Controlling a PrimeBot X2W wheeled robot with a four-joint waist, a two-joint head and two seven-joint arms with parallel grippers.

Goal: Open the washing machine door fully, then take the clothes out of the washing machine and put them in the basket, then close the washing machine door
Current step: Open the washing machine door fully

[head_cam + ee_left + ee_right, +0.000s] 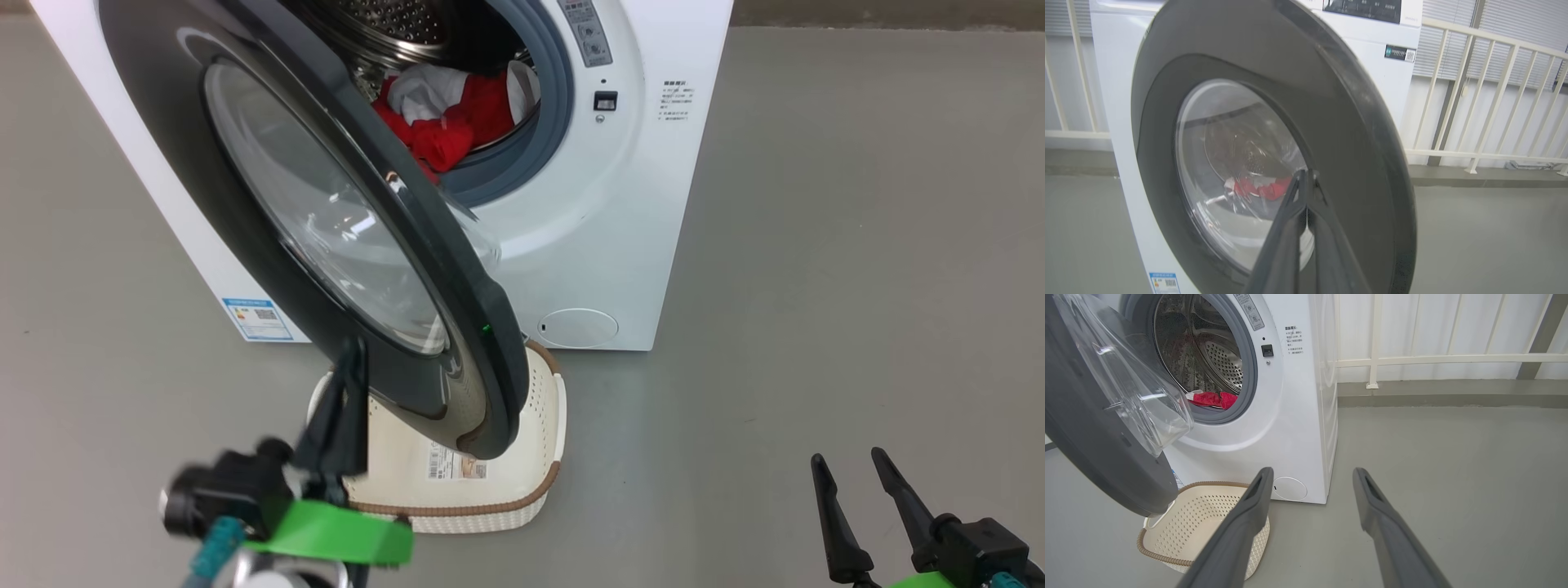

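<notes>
Left tool pinched empty at door | right tool wide | risk: slips off glossy rim, door swings back

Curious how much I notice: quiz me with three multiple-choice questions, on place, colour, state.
1. The cream perforated plastic basket sits: A on a table; B on the grey floor under the round black-rimmed glass door; C on a shelf.
2. The soft clothes in the steel drum are: A blue; B green; C red and white.
3. The right gripper has its dark fingers: A apart, empty; B shut on cloth; C gripping a handle.
B, the door overhangs it; C, red and white fabric shows; A, only floor between them.
</notes>
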